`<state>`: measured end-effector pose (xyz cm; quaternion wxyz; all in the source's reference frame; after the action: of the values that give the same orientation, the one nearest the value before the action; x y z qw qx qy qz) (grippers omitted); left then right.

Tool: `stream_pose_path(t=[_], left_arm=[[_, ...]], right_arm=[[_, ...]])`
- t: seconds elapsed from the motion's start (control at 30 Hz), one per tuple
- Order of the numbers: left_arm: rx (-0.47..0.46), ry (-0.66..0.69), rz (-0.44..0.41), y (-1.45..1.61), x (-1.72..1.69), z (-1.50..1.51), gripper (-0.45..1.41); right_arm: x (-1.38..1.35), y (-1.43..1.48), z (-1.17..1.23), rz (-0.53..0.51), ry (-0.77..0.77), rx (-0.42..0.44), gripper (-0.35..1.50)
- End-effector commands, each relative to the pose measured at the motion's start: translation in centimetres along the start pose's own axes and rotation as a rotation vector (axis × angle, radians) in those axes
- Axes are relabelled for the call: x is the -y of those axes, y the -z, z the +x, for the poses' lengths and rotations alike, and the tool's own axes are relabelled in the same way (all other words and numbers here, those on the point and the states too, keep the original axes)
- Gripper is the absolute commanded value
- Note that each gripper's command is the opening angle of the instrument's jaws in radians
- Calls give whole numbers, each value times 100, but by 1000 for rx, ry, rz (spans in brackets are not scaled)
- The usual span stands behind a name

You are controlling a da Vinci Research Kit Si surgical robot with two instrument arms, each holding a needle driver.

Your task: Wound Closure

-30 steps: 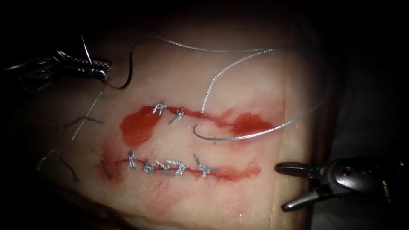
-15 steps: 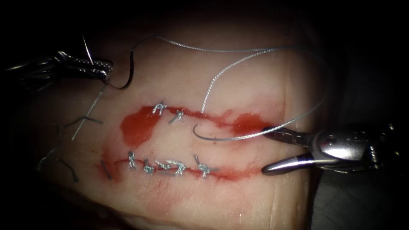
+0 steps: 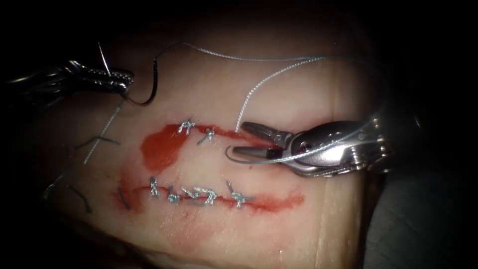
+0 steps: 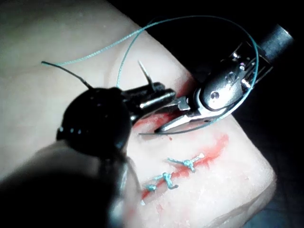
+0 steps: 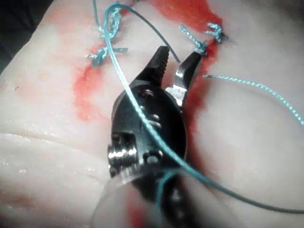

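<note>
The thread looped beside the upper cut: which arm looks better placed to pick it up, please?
Probably the right: its claw gapes open, empty, astride the thread. The left claw is shut on the needle, clear of the tissue.

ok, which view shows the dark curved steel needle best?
Endoscope view: the dark curved steel needle shows its whole arc clear of the pale tissue, left tool gripping near its tip. The left wrist view gives just the bright tip above those jaws and the dark thread end to the left.

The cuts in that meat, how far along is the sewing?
The lower cut carries a full row of knots. The upper cut has two knots, its right part unstitched. The left tool holds the needle above the tissue. The right tool, open, straddles thread.
</note>
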<state>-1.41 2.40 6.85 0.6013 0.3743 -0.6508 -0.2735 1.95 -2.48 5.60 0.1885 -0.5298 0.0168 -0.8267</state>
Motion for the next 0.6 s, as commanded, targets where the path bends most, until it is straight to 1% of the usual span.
stream_pose_path(t=[0.03, 0.07, 0.13, 0.17, 0.37, 0.47, 0.6], left_arm=[[0, -1, 0, -4, -6, 1, -45], [0, -1, 0, -4, -6, 1, -45], [0, -1, 0, -4, -6, 1, -45], [0, -1, 0, -4, -6, 1, -45], [1, 5, 0, -4, -6, 1, -45], [1, 5, 0, -5, -6, 1, -45], [1, 5, 0, -4, -6, 1, -45]], right_arm=[[-3, -18, 5, 6, 12, 1, 12], [-3, -21, 7, 11, 14, 1, 7], [-4, -25, 8, 14, 22, 0, 7], [-5, -25, 8, 15, 22, 0, 4], [-6, -25, 5, 16, 42, -8, 9], [-7, -28, 6, 20, 50, -15, 2], [-10, -27, 6, 12, 52, -15, 2]])
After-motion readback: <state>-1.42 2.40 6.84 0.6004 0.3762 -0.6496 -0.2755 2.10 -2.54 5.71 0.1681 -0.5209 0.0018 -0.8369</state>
